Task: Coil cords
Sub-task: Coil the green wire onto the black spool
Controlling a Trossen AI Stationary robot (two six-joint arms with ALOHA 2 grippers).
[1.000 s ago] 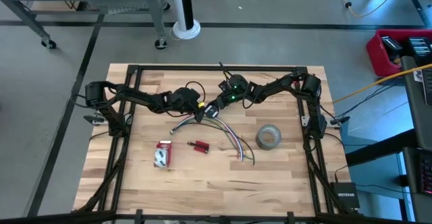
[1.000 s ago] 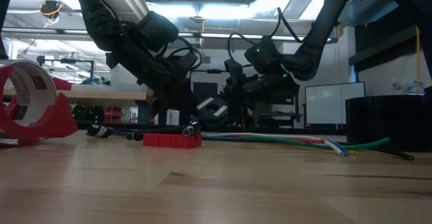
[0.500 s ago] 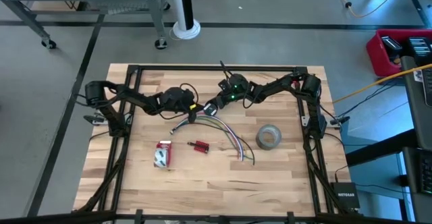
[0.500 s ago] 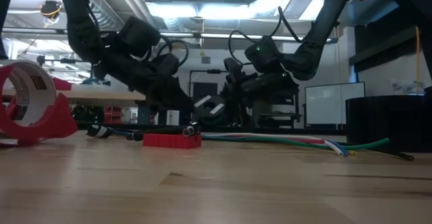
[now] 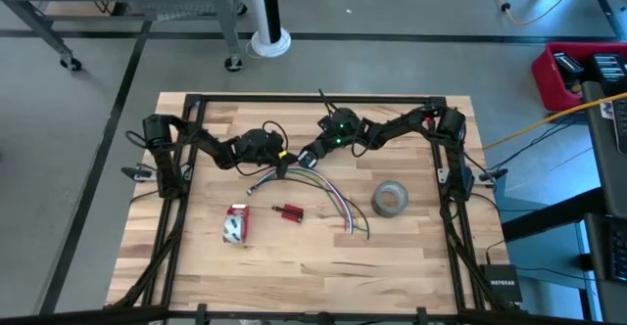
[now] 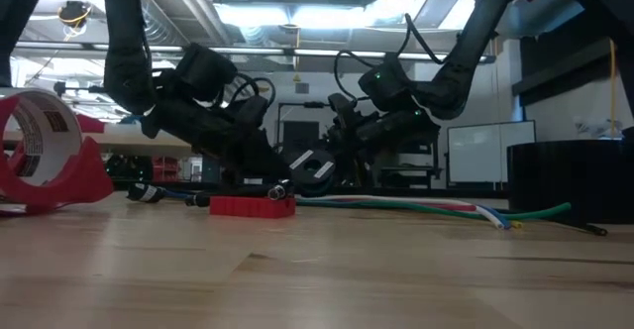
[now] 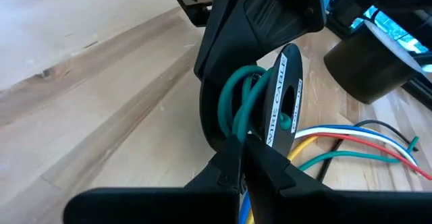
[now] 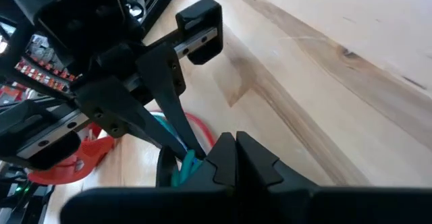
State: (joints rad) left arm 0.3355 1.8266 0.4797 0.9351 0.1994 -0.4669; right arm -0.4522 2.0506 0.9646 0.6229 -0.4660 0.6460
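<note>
Teal cord [image 7: 239, 99] is wound on a small black spool [image 7: 282, 92], which is held between my two arms at the table's middle, toward its far side. My left gripper [image 7: 244, 158] comes from the table's left and is shut on a strand of that cord. My right gripper [image 8: 233, 150] comes from the right and is shut at the spool [image 6: 314, 164]. In the high view the two grippers [image 5: 282, 163] [image 5: 307, 155] meet tip to tip. More loose coloured cords [image 5: 338, 203] lie fanned on the wood beside them. My left gripper pinches one teal strand [image 7: 236, 131] between its two fingers, right beside the spool's flange. The fingers slant down from the table's left. The strand runs straight from them into the winding. My right gripper is shut on the spool, its fingers [image 7: 260, 21] coming over the upper rim from the table's right, slanting down. Its own fingers hide the place of contact. The spool stands tilted on edge, low over the table.
A grey tape roll [image 5: 389, 200] lies to the right of the loose cords. A red tape dispenser [image 5: 236, 224] and a small red block [image 5: 288, 211] lie nearer the front edge. The black frame [image 5: 176, 208] runs along both table sides.
My left gripper has sunk toward the table and drawn a little toward the table's left edge, tipping its fingers nearer to level, still shut on the teal strand. The spool stays where it was.
</note>
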